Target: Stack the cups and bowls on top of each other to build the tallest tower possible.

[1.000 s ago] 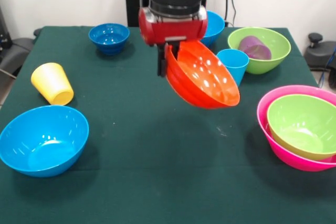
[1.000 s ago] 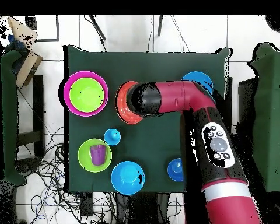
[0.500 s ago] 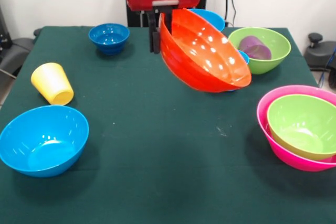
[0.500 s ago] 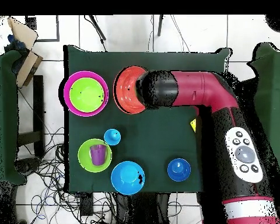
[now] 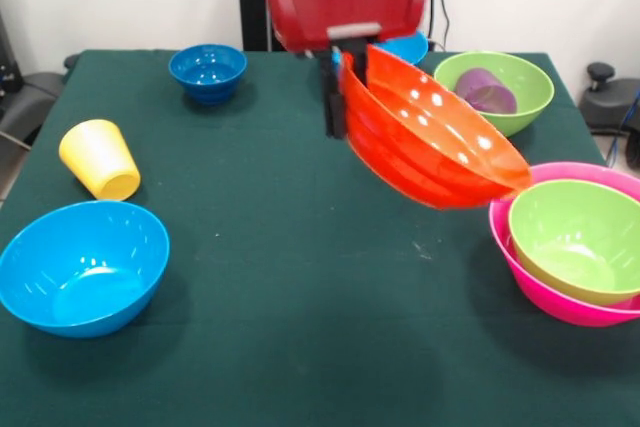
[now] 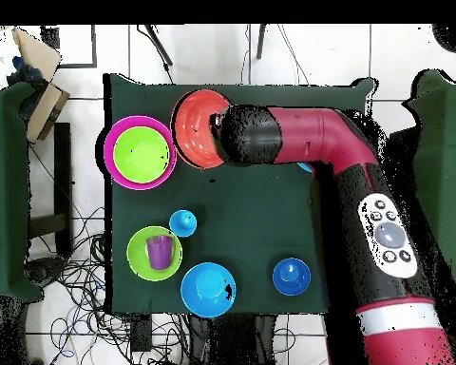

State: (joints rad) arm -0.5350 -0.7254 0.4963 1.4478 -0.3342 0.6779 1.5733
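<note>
A green-clothed table (image 5: 300, 297) is holding scattered bowls. The gripper (image 5: 335, 97) is clamping the tilted orange bowl (image 5: 430, 142) aloft, just beside the pink bowl (image 5: 520, 257).

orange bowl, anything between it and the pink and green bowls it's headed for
Nothing visible. The orange bowl, tilted and held in the gripper, hangs beside the pink bowl with the lime-green bowl nested inside; the gap between looks open.

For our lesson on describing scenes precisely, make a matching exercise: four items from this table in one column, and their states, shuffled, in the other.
1. orange bowl
2. purple cup
3. yellow cup
4. pink bowl

a. lying tipped on the cloth
b. holds a lime-green bowl
c. held tilted above the table by the gripper
d. inside the far lime-green bowl

Pairs: 1-c, 2-d, 3-a, 4-b
</note>
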